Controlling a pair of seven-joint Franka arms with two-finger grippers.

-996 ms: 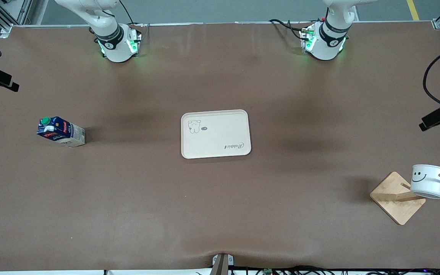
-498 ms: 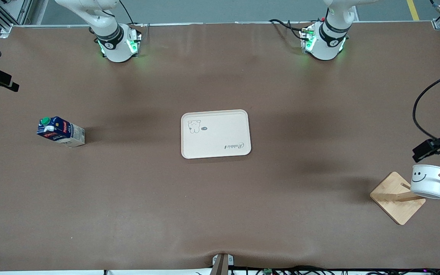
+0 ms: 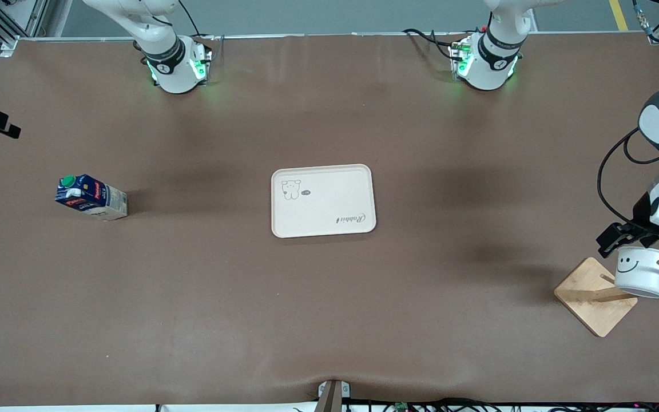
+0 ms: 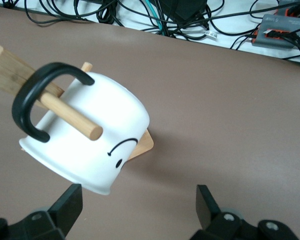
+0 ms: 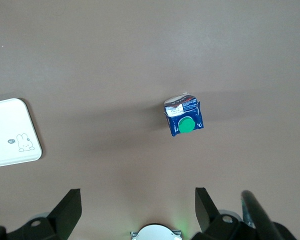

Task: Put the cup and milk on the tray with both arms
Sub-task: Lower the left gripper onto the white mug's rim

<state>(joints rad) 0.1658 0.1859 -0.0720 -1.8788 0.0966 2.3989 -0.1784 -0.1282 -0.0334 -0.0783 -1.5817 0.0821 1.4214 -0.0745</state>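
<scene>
The cup (image 3: 641, 274), white with a black smiley and black handle, hangs tilted on a peg of a wooden rack at the left arm's end of the table. My left gripper (image 3: 638, 245) is open and empty, just above the cup. In the left wrist view the cup (image 4: 84, 145) lies close to one of the spread fingers (image 4: 69, 205). The milk (image 3: 90, 197) stands at the right arm's end. The right wrist view shows it from above (image 5: 184, 120). My right gripper (image 5: 137, 207) is open and empty, high over the table. The cream tray (image 3: 324, 200) lies mid-table, with nothing on it.
The rack's square wooden base (image 3: 595, 297) sits under the cup, and its peg (image 4: 69, 117) passes through the cup's handle. Cables lie along the table's front edge (image 4: 190, 20). A corner of the tray shows in the right wrist view (image 5: 12, 132).
My left arm has swung in from the table's edge and come down over the cup on the rack. My right gripper has shifted slightly at the view's edge. Cup, milk and tray have not moved.
</scene>
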